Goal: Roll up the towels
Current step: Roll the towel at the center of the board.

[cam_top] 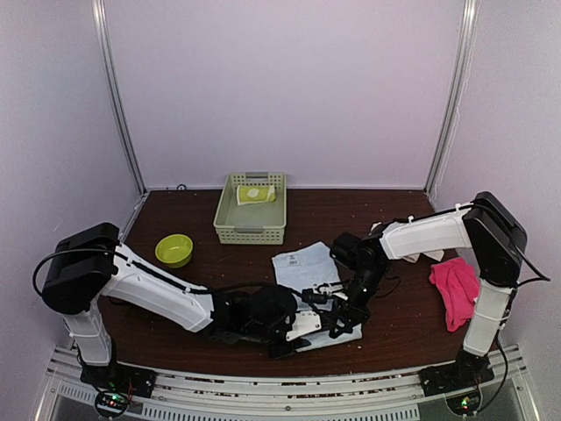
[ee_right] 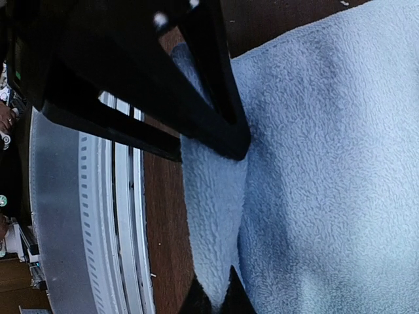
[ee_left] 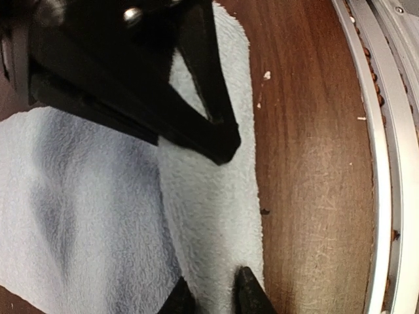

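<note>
Brown counter [cam_top: 403, 326] shot. With right end effector [ee_right: 215, 297] clamped tight, pinching near edge of blue towel [cam_top: 302, 263]; with left end effector [ee_left: 213, 297] narrowed, gripping same edge. Looks barely started: no roll yet, plus pink towel [cam_top: 456, 289] off right, green towel [cam_top: 256, 194] in basket [cam_top: 250, 233].

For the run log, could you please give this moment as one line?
step: roll blue towel | left gripper: pinching its near edge | right gripper: pinching same edge | pink towel: crumpled
</note>
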You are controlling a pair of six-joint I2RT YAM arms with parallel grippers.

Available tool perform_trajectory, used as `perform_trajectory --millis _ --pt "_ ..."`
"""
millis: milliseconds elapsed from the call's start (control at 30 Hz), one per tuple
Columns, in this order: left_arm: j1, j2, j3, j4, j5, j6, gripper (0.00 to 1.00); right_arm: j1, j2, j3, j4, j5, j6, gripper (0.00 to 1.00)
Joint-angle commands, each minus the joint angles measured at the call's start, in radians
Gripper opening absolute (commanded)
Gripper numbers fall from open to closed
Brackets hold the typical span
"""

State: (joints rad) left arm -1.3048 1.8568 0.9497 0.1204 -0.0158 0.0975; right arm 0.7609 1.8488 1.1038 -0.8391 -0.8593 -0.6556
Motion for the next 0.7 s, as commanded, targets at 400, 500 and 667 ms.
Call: perform_trajectory --millis 400,500,667 --pt "0.17 0.109 0.165 -0.313 0.628 -0.067 0.04 -0.081 0.142 0.033 -0.249 -0.154 -0.146 0.05" --pt "0.205 0.156 0.171 -0.3 0.645 -0.092 0.04 -0.102 0.229 0.057 -0.285 -0.167 -0.167 0.04" --pt "0.228 0.17 0.147 -0.244 0.639 -0.116 0.05 -0.142 0.334 0.13 -0.347 -0.181 -0.184 0.04"
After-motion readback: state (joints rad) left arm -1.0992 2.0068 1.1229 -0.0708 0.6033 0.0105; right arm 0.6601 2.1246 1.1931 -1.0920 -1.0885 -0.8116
